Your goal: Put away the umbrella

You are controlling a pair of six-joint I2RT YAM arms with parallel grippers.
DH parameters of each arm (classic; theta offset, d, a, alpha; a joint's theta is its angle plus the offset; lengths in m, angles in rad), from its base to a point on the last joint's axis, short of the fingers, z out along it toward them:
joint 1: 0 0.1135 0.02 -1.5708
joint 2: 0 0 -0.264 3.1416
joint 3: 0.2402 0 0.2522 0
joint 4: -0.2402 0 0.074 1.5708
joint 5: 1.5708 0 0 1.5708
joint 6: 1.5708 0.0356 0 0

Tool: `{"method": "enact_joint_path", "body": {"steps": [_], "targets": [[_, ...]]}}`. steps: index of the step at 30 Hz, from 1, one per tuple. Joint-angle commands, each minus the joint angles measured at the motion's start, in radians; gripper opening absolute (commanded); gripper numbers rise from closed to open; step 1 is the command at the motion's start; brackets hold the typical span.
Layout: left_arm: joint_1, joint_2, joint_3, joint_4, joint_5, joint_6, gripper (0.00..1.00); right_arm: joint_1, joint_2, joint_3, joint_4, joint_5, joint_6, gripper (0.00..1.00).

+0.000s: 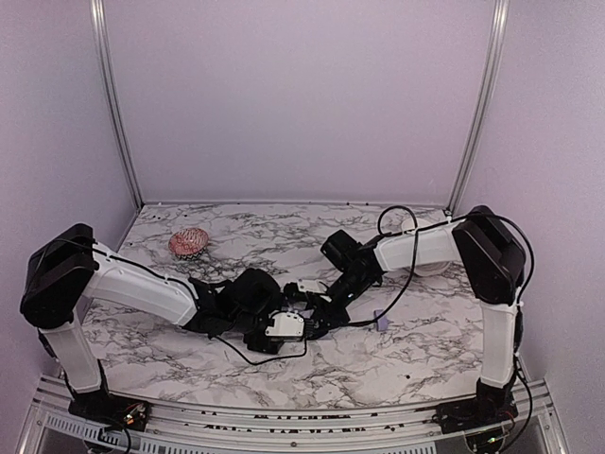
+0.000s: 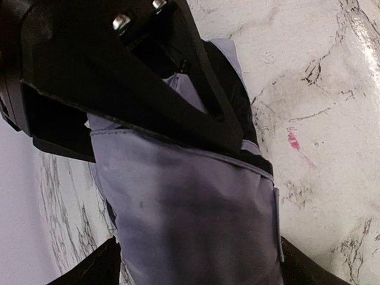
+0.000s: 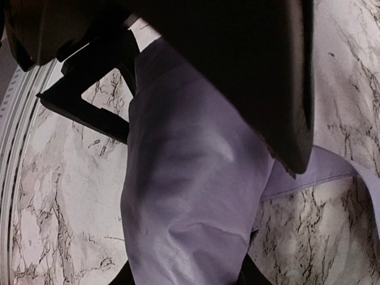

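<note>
Count: 1 umbrella [image 2: 190,214], 2 grippers, 2 other objs on table. Umbrella is collapsed into a soft bundle, pale lavender fabric outside w/ slight sheen and creases, black lining showing at one end; shaft and handle not visible. 1 loose lavender flap [image 3: 332,166] trails off the bundle onto the marble. Bundle lies on the marble table [image 1: 425,340], approx centre, near front edge, between both arms' tips and mostly hidden under them in top view. R gripper [image 3: 187,279]: jaws about a third apart, fabric pinched between fingers [image 3: 246,276]. L gripper [image 2: 202,270]: jaws wide, fingers [image 2: 98,267] flanking the bundle on both sides; can't tell if pressing or just beside. Farther out: 1 pink mark [image 2: 293,141] on marble beside bundle; 1 pinkish-red knobbly ball [image 1: 189,243] at back left, well apart.
</note>
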Motion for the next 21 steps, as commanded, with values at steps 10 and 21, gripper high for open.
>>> {"method": "enact_joint_path", "body": {"steps": [10,21], "targets": [[0.041,0.177,0.178,-0.549,0.301,-0.131,0.46,-0.030,0.018,-0.029,-0.072,0.059,0.062,0.54],[0.045,0.209,0.194,-0.563,0.276,-0.215,0.00,-0.157,-0.275,-0.163,0.241,0.109,0.221,1.00]]}}
